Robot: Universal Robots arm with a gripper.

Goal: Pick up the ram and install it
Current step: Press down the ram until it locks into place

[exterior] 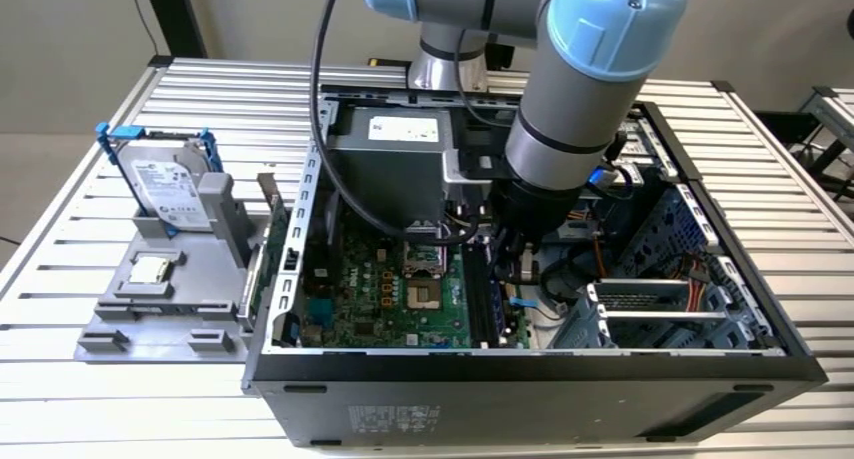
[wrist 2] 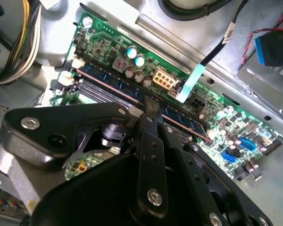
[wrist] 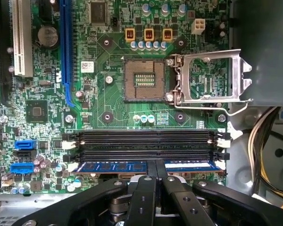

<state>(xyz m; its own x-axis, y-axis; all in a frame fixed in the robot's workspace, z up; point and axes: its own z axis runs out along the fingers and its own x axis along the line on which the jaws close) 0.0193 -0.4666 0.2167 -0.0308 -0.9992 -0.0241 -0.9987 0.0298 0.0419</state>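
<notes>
Ram (wrist: 132, 165) is sitting in the slot nearest me on the motherboard (wrist: 108, 94), a blue stick lying along the row of black memory slots (wrist: 144, 143), and my fingers (wrist: 155, 173) are closing down onto the middle of its top edge. In both wrist views the two black fingers are standing side by side with almost no gap, so I am reading them as pinched on the stick (wrist 2: 132, 92) or pressing on it; I cannot tell which.

From the exterior view, my arm (exterior: 574, 109) is reaching straight down into the open computer case (exterior: 534, 379), which is lying on the tabletop (exterior: 80, 409). The hard drive (exterior: 167, 184) in its blue bracket is standing on the grey holder (exterior: 160, 309) outside the case, well apart from my work.

Judging by this, I am doing the seating step: the pick-up is over and the stick is already lined up in its slot. The white clips (wrist: 219, 165) at the slot ends are hard to judge, so I cannot say that it is fully latched. Finishing calls for a straight, even push along the slot line, without tilting the stick.
</notes>
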